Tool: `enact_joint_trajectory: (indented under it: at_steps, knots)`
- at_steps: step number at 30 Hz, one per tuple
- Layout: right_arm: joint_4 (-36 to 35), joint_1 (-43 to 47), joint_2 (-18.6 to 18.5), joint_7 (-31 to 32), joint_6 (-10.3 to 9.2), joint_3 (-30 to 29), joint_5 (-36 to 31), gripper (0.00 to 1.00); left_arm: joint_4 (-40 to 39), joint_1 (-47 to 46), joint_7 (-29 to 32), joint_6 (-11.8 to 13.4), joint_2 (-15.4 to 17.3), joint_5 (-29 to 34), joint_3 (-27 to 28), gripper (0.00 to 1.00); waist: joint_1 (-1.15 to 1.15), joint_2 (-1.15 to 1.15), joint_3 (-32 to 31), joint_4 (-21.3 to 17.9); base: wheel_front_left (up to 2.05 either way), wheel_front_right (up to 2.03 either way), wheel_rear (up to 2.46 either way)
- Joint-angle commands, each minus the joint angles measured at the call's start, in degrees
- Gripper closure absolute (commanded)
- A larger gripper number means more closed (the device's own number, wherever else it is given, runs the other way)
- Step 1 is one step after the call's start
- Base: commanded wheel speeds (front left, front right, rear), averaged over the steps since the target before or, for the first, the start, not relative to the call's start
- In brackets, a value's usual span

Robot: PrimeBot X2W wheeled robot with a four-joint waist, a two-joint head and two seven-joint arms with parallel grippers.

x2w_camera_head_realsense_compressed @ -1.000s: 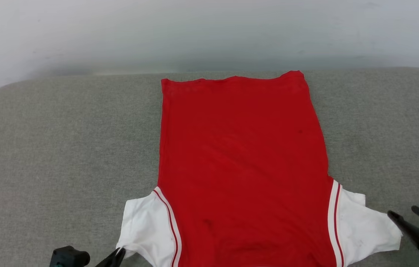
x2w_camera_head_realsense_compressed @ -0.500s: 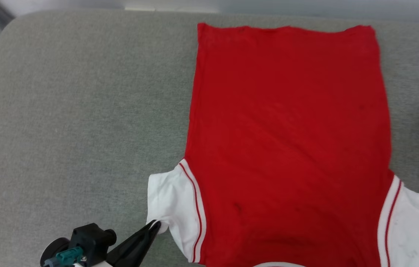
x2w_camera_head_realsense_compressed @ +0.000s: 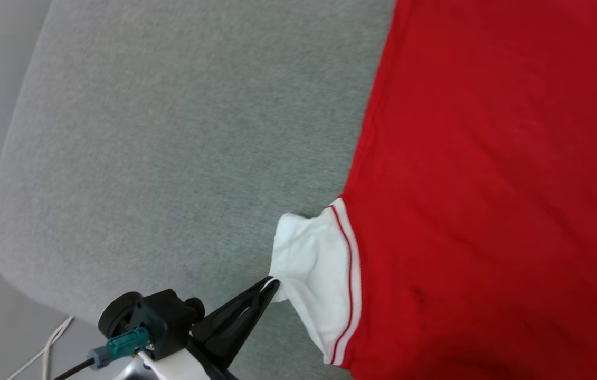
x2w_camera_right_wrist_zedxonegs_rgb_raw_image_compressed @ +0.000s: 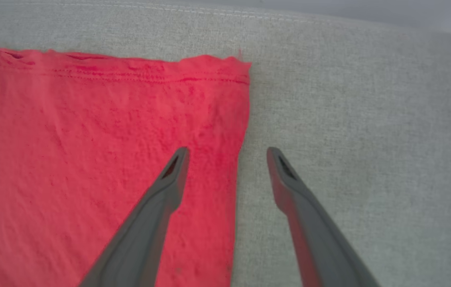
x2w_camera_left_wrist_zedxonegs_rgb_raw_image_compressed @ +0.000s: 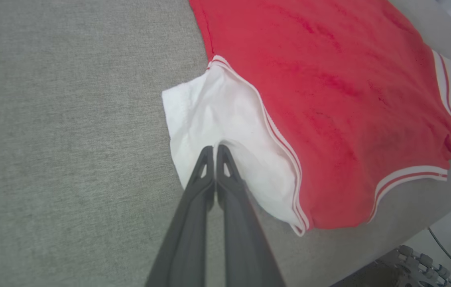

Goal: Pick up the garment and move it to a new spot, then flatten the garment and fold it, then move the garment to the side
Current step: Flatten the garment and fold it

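Observation:
The garment (x2w_camera_head_realsense_compressed: 488, 174) lies flat and plain side up on the grey cushion (x2w_camera_head_realsense_compressed: 171, 132), its red body filling the right of the head view. My left gripper (x2w_camera_head_realsense_compressed: 272, 283) is shut on the edge of the garment's white sleeve (x2w_camera_head_realsense_compressed: 309, 264); in the left wrist view the same gripper (x2w_camera_left_wrist_zedxonegs_rgb_raw_image_compressed: 214, 148) pinches the sleeve (x2w_camera_left_wrist_zedxonegs_rgb_raw_image_compressed: 209, 107) just off the cushion. My right gripper (x2w_camera_right_wrist_zedxonegs_rgb_raw_image_compressed: 227, 150) is open, straddling the garment's side edge near its hem corner (x2w_camera_right_wrist_zedxonegs_rgb_raw_image_compressed: 241, 67), one finger over red cloth, the other over bare cushion. It holds nothing.
The cushion's rounded left edge (x2w_camera_head_realsense_compressed: 8, 174) drops to a pale floor, where a white cable (x2w_camera_head_realsense_compressed: 50, 343) lies. In the left wrist view a dark toothed part (x2w_camera_left_wrist_zedxonegs_rgb_raw_image_compressed: 412, 265) and a cable (x2w_camera_left_wrist_zedxonegs_rgb_raw_image_compressed: 444, 249) sit beyond the cushion's near edge. Bare cushion (x2w_camera_right_wrist_zedxonegs_rgb_raw_image_compressed: 369, 119) lies to the garment's right.
The head camera has swung down and left, so the garment now sits further right in view. The left gripper stays shut on the sleeve. The right gripper has left the head view.

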Motion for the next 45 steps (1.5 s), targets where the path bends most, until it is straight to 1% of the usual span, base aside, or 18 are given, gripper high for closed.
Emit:
enact_joint_trajectory:
  at_steps: [1, 6, 8, 9, 11, 12, 13, 17, 20, 25, 29, 35, 39, 42, 45]
  knots:
    - [1.2, -2.3, -0.8, 0.3, -0.02, -0.7, -2.2, 0.00, 0.6, -1.3, -0.7, -0.6, -0.9, 0.5, -0.5, 1.00, -0.02, 0.00, 4.2, 4.5, 0.00, 0.00, 0.00]
    - [3.6, -1.6, -1.8, 0.1, -0.02, -1.2, -6.3, 0.00, 2.3, -2.3, -2.1, -1.7, -2.3, 0.4, -1.2, 1.00, -0.02, 0.00, 5.1, 6.3, 0.00, 0.00, 0.00]
    - [3.9, -1.1, -1.7, 0.1, -0.02, -1.7, -6.6, 0.00, 2.7, -2.4, -2.4, -1.9, -2.5, 0.5, -1.3, 1.00, -0.02, 0.00, 5.3, 6.5, 0.00, 0.00, 0.00]
    - [4.7, 0.6, -1.1, 0.0, -0.02, -3.0, -6.9, 0.00, 3.4, -2.7, -2.8, -2.1, -2.7, 0.8, -1.5, 1.00, -0.02, 0.00, 5.4, 6.9, 0.00, 0.00, 0.00]
    - [5.3, 2.3, -0.8, 0.2, -0.02, -3.4, -7.1, 0.00, 3.9, -2.9, -3.2, -2.3, -2.9, 0.8, -1.7, 1.00, -0.02, 0.00, 5.5, 7.2, 0.00, 0.00, 0.00]
    - [5.5, 3.4, -0.7, 0.3, -0.02, -3.7, -7.1, 0.46, 4.1, -3.0, -3.3, -2.4, -3.0, 0.7, -1.6, 1.00, -0.02, 0.00, 5.5, 7.2, 0.00, 0.00, 0.00]
    - [5.4, 4.2, -0.6, 0.2, -0.02, -3.7, -7.0, 1.00, 4.4, -3.1, -3.5, -2.4, -3.0, 0.7, -1.6, 1.00, -0.02, 0.00, 5.6, 7.3, 0.00, 0.00, 0.00]
    - [5.4, 5.8, 0.5, 0.3, -0.02, -5.2, -6.5, 1.00, 5.1, -3.1, -3.8, -2.4, -3.0, 0.7, -1.5, 1.00, -0.02, 0.00, 5.4, 7.1, 0.00, 0.00, 0.00]
    - [4.4, 6.8, 0.3, -0.2, -0.02, -5.3, -7.0, 1.00, 5.5, -3.2, -4.2, -2.3, -2.9, 0.8, -1.2, 1.00, -0.02, 0.00, 4.8, 6.4, 0.00, 0.00, 0.00]
    - [4.0, 7.7, 1.1, -1.4, -0.02, -5.2, -5.7, 1.00, 6.8, -3.2, -4.9, -2.0, -2.0, 1.2, -0.4, 1.00, -0.02, 0.00, 2.4, 4.1, 0.00, 0.00, 0.00]
    - [4.4, 11.7, -0.2, -3.2, -0.03, -2.4, -4.5, 1.00, 7.6, -3.2, -4.7, -0.8, -0.8, 2.5, 0.2, 1.00, -0.02, 0.00, -1.1, 1.2, 0.00, 0.00, 0.00]
    - [4.6, 19.6, 0.6, -6.8, -0.03, 1.3, 1.7, 1.00, 8.4, -0.5, -4.4, 1.2, 0.8, 1.7, 1.4, 1.00, -0.02, 0.00, -8.6, -4.1, 0.00, 0.00, 0.00]
    - [2.1, 26.6, -0.6, -9.4, -0.03, 6.2, 6.1, 1.00, 8.4, 2.3, -4.8, 3.0, 2.1, 0.5, 2.8, 1.00, -0.02, 0.00, -13.1, -8.3, 0.00, 0.00, 0.00]
    - [-0.4, 31.5, -0.9, -10.7, -0.03, 7.3, 9.5, 1.00, 8.6, 4.4, -5.0, 3.8, 2.7, -0.3, 3.3, 1.00, -0.02, 0.00, -16.1, -11.0, 0.00, 0.00, 0.00]
    - [-3.1, 36.3, -1.1, -12.0, -0.03, 7.0, 12.0, 1.00, 9.0, 5.9, -5.3, 4.7, 3.0, -1.0, 3.8, 1.00, -0.02, 0.00, -18.7, -13.4, 0.00, 0.00, 0.00]
